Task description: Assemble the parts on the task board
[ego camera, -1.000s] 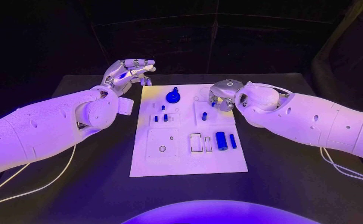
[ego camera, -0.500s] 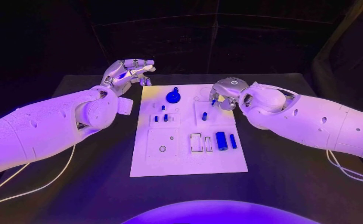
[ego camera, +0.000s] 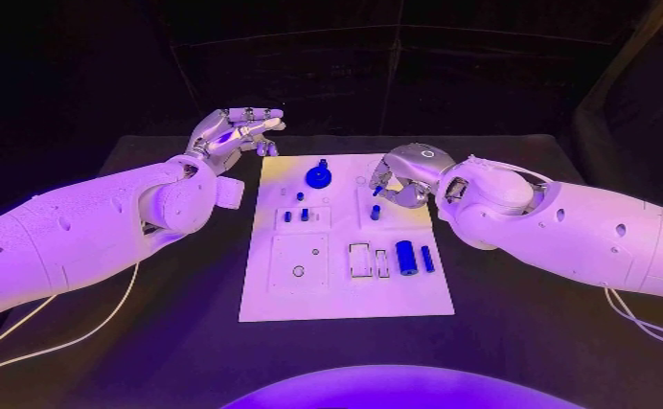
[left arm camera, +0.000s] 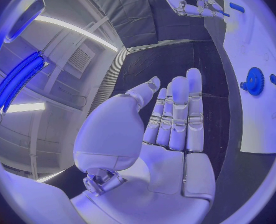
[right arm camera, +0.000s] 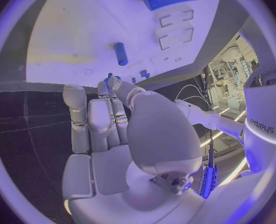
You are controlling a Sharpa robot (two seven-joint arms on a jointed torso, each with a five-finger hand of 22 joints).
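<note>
The white task board [ego camera: 346, 280] lies in the middle of the table. On it are a blue gear [ego camera: 319, 176] [left arm camera: 255, 80], a short blue peg [ego camera: 373, 211] [right arm camera: 120, 54], a thick blue cylinder [ego camera: 405, 257] and a thin blue pin [ego camera: 425, 258]. My right hand [ego camera: 400, 175] [right arm camera: 113, 129] hovers over the board's far right part with its fingers curled down. A small blue part [ego camera: 376, 189] [right arm camera: 108, 77] shows pinched between its thumb tip and a fingertip. My left hand [ego camera: 238, 131] [left arm camera: 169, 119] is raised beyond the board's far left corner, fingers straight and holding nothing.
Three small blue pegs [ego camera: 296, 210] stand in the board's left middle. Empty rectangular slots [ego camera: 366, 261] and a square recess [ego camera: 297, 261] lie in its near half. Black table [ego camera: 525, 332] surrounds the board on all sides.
My right hand has moved left and a little higher over the board's far right part, and its forearm has swung in with it. The left hand has stayed put.
</note>
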